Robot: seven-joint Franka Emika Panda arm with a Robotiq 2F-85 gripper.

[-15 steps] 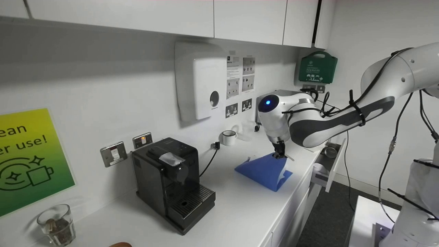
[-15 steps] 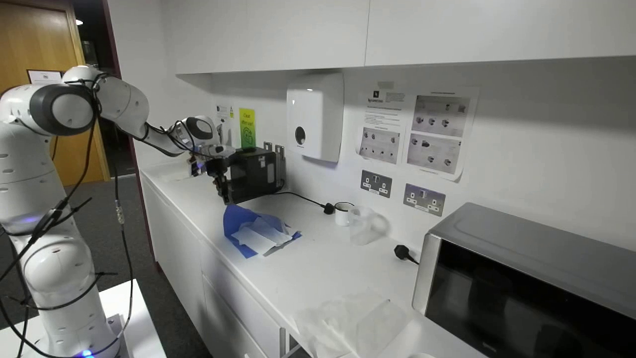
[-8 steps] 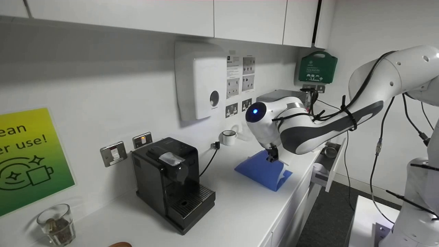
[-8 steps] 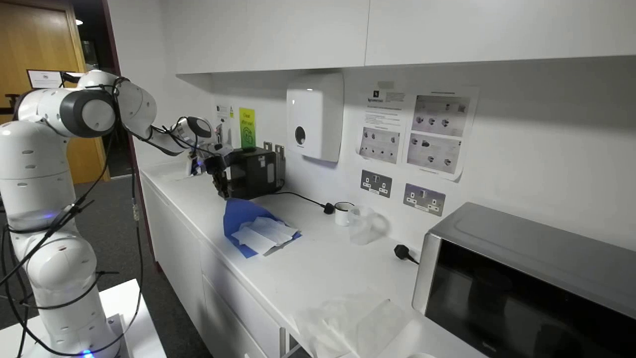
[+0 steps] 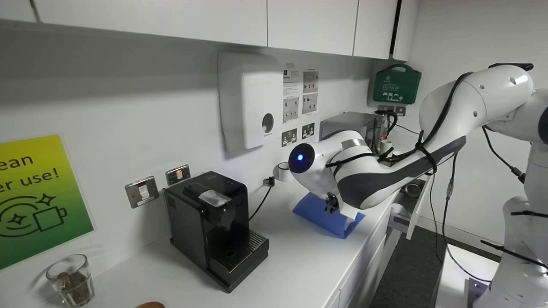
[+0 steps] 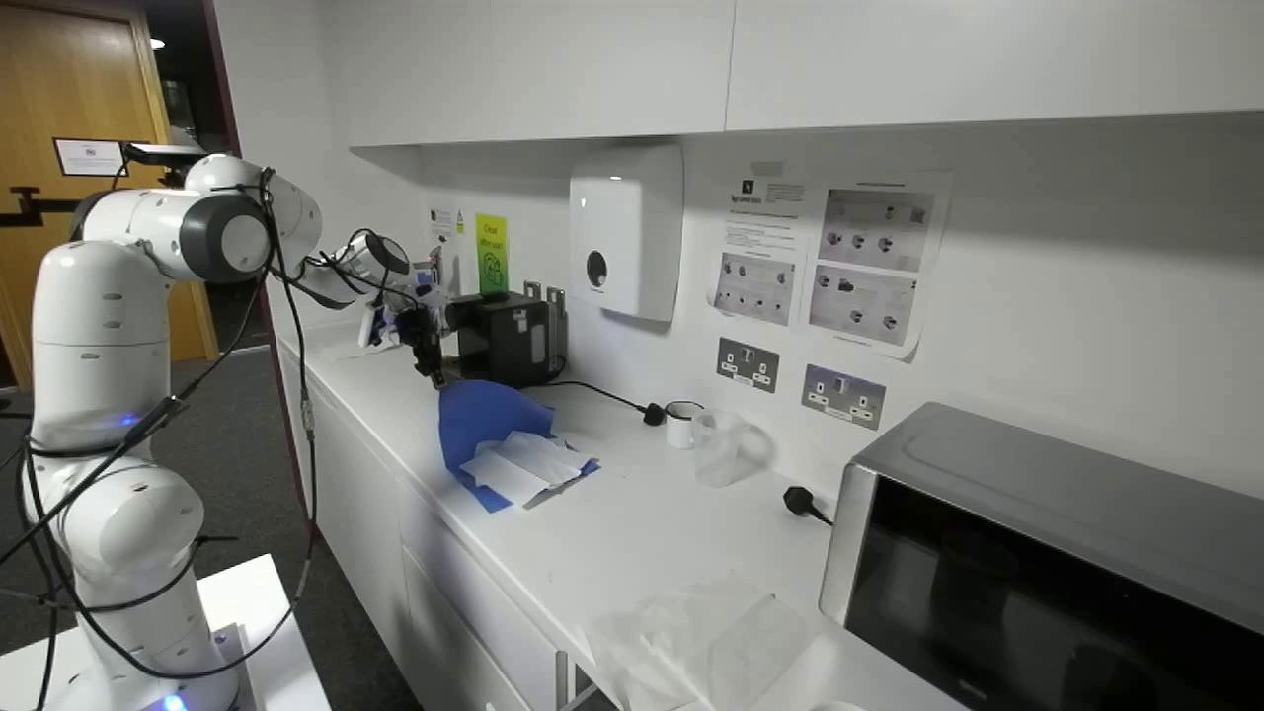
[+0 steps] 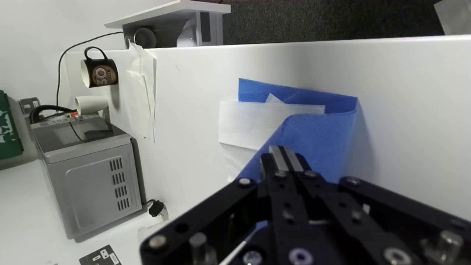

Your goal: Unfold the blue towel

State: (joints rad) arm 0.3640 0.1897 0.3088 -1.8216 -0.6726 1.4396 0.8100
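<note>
Blue towel: lay on the counter right of centre in an exterior view, not yet spread.
Raised flap: stood left of centre in an exterior view, white sheets lying on the towel.
Gripper: lower centre in the wrist view, your jaws were together, seemingly pinching the flap; you looked partway, flattening left to do.

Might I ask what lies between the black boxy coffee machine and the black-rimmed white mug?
A black plug with its black cable, in both exterior views.
</note>
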